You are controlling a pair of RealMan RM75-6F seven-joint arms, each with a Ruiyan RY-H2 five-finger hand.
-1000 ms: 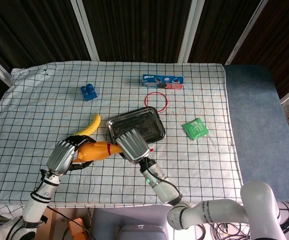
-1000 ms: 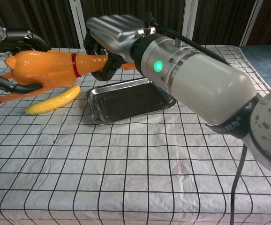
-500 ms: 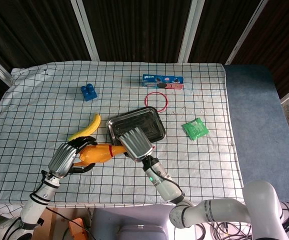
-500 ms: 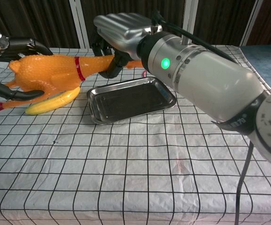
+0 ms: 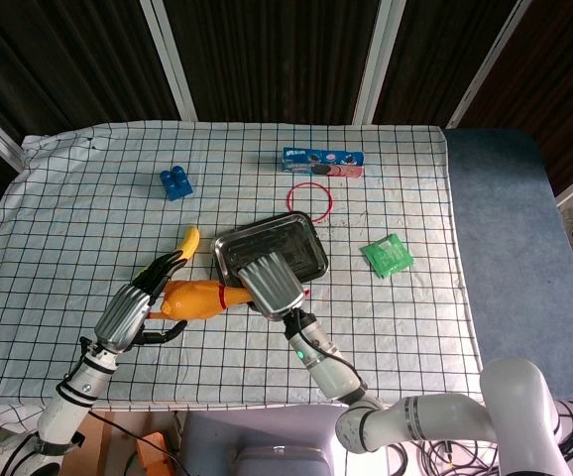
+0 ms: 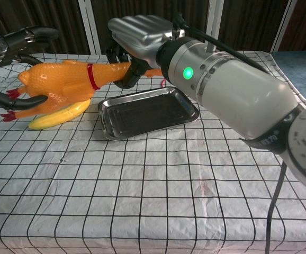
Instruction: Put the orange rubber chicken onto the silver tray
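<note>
Bare silver tray (image 6: 147,112) – banana (image 6: 59,115) alongside

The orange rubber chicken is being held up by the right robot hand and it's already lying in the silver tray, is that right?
Not quite. The right robot hand does hold the orange rubber chicken, but the chest view shows it up in the air, left of the silver tray, which has nothing in it.

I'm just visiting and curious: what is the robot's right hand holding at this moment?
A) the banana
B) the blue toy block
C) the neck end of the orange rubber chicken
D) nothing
C: the right hand grips the orange rubber chicken by its neck end, beside the silver tray.
</note>
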